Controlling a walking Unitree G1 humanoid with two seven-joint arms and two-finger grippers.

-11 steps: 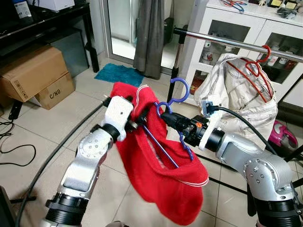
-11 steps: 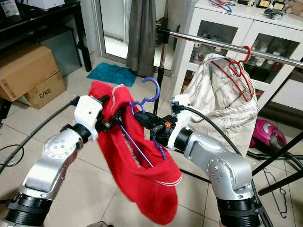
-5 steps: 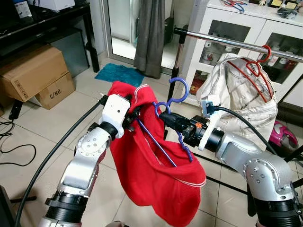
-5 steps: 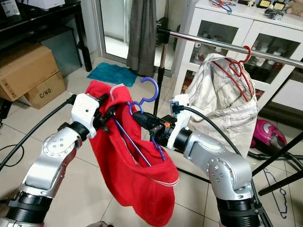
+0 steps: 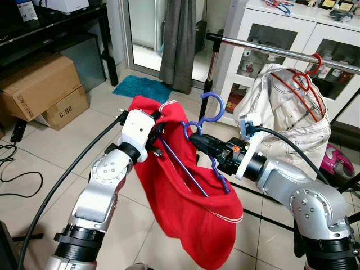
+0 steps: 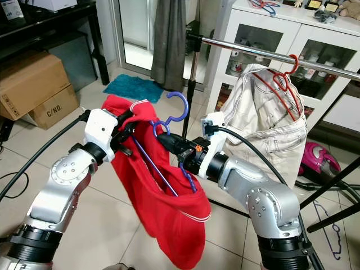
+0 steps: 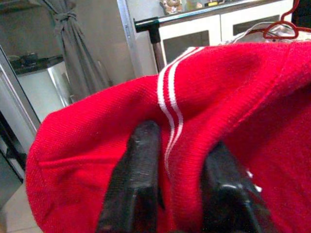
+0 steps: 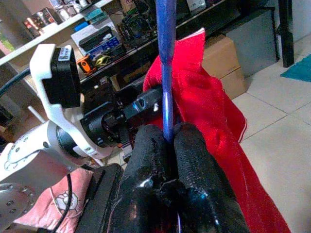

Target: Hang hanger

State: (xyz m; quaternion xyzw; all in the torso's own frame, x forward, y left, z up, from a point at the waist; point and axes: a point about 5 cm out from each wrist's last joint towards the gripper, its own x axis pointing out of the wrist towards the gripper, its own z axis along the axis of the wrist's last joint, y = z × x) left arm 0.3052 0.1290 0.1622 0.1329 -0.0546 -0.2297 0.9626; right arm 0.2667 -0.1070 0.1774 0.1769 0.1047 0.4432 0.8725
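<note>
Below the metal rail [image 5: 270,49], the right gripper [image 5: 198,140] clenches the blue hanger [image 5: 205,121]; the left gripper [image 5: 159,135] grips the red garment [image 5: 185,208] beside it.

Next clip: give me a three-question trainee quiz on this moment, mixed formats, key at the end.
1. True or false: the right gripper is shut on the blue hanger.
2. What does the left gripper hold? A) red garment B) cardboard box C) teal mat
3. Fill in: the red hanger carrying the cream jacket hangs from the ____.

Key: 1 true; 2 A; 3 metal rail.
</note>
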